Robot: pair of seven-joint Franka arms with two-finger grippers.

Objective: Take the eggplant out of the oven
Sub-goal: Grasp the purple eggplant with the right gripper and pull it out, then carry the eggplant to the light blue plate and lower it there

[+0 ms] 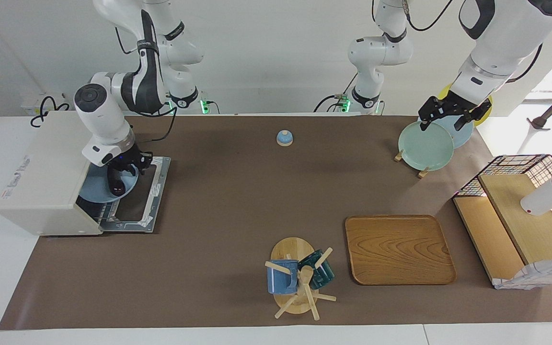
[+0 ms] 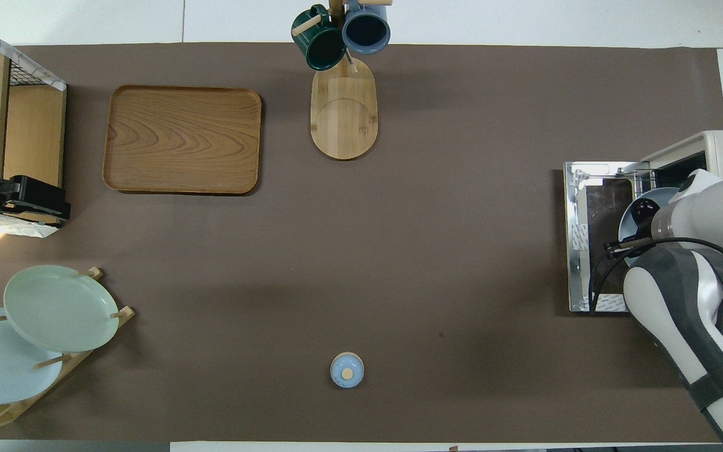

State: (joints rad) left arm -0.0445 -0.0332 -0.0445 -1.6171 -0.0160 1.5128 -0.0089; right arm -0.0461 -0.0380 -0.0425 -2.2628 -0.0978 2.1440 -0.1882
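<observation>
The oven (image 1: pixel 41 177) sits at my right arm's end of the tabletop, with its door (image 1: pixel 150 191) dropped flat and open. My right gripper (image 1: pixel 123 168) is down at the oven's mouth, above the open door. Directly under it a blue plate (image 1: pixel 93 188) sits half out of the opening. The eggplant (image 1: pixel 115 184), dark and glossy, lies on that plate with its upper end right at the gripper. I cannot tell whether the gripper has closed on the eggplant or is only set around it.

Well apart from that gripper, toward the middle of the tabletop, is a small blue bell (image 1: pixel 284 138). A wooden mug tree (image 1: pixel 295 287) carries a blue mug (image 1: pixel 277 276) and a dark green mug (image 1: pixel 321 270). A wooden tray (image 1: pixel 399 249) lies beside the mug tree, toward my left arm's end.

My left gripper (image 1: pixel 441 123) hangs spread wide open beside the plate rack with nothing in it, and that arm is waiting. A pale green plate (image 1: pixel 425 145) leans near it, with a light blue plate (image 1: pixel 463 136) next to that one. A wire-and-wood shelf (image 1: pixel 520 225) stands at the tabletop's end near this gripper.
</observation>
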